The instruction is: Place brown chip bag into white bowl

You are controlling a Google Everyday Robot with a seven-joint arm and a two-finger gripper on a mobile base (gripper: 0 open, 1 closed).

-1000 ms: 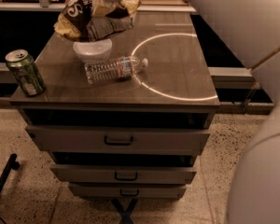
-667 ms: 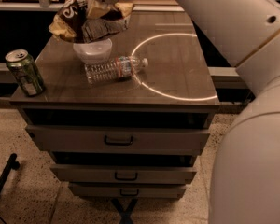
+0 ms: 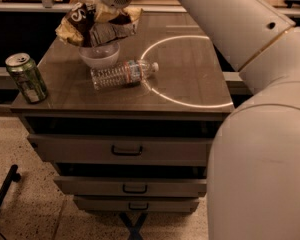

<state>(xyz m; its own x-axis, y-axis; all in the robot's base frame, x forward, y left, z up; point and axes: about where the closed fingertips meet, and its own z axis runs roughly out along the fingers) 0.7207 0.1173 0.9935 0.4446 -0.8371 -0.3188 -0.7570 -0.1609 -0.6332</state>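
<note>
tool (image 3: pixel 111 6): top of view, pinching brown chip bag (image 3: pixel 92 25) | white bowl (image 3: pixel 99 57): just under bag, contents hidden

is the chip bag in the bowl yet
Not yet: the chip bag hangs from the gripper, just above the bowl.

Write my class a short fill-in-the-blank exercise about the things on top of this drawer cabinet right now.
The gripper holds the brown chip bag just above the white ____.
The water bottle lies on its ____ close to the white bowl.
The upright can is ____ in colour.
Missing words: bowl; side; green.
</note>
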